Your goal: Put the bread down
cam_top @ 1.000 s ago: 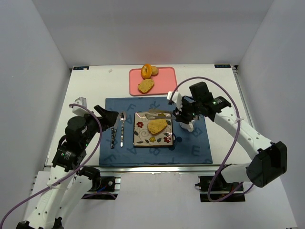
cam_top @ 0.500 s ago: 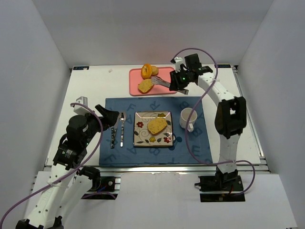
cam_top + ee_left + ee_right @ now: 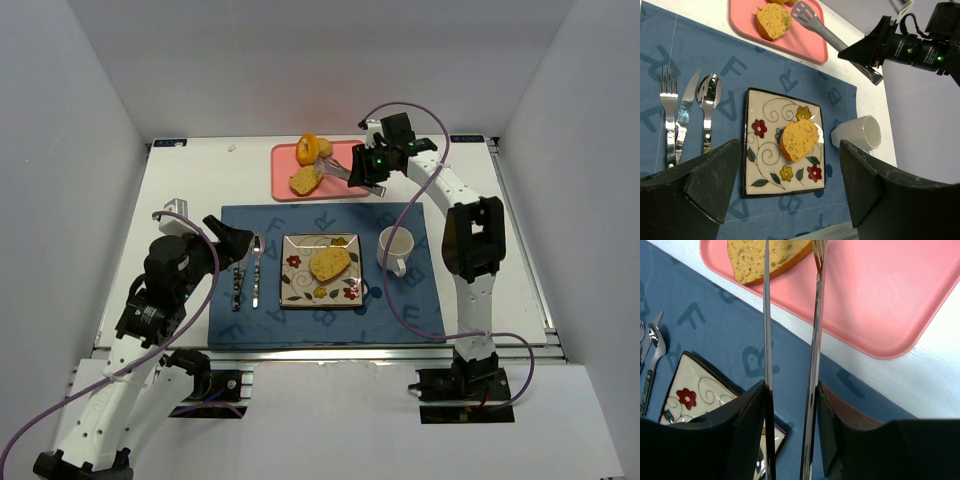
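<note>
One toasted slice of bread (image 3: 329,264) (image 3: 799,139) lies on the flowered square plate (image 3: 295,290). A second slice (image 3: 305,180) (image 3: 765,257) and an orange ring roll (image 3: 308,149) rest on the pink tray (image 3: 350,185) at the back. My right gripper (image 3: 372,172) (image 3: 792,390) is shut on metal tongs (image 3: 335,170) (image 3: 815,315). The two tong arms stand apart, and their tips reach the tray slice. My left gripper (image 3: 225,245) (image 3: 789,145) hangs open over the left of the placemat, holding nothing.
A white mug (image 3: 395,245) (image 3: 865,132) stands right of the plate on the blue lettered placemat (image 3: 400,310). Fork, knife and spoon (image 3: 248,275) lie left of the plate. White walls close in the table on three sides.
My right arm has swung with the tongs from beside the plate back to the pink tray, uncovering the mug. The tong tips now sit at the tray slice. The left arm barely shifted.
</note>
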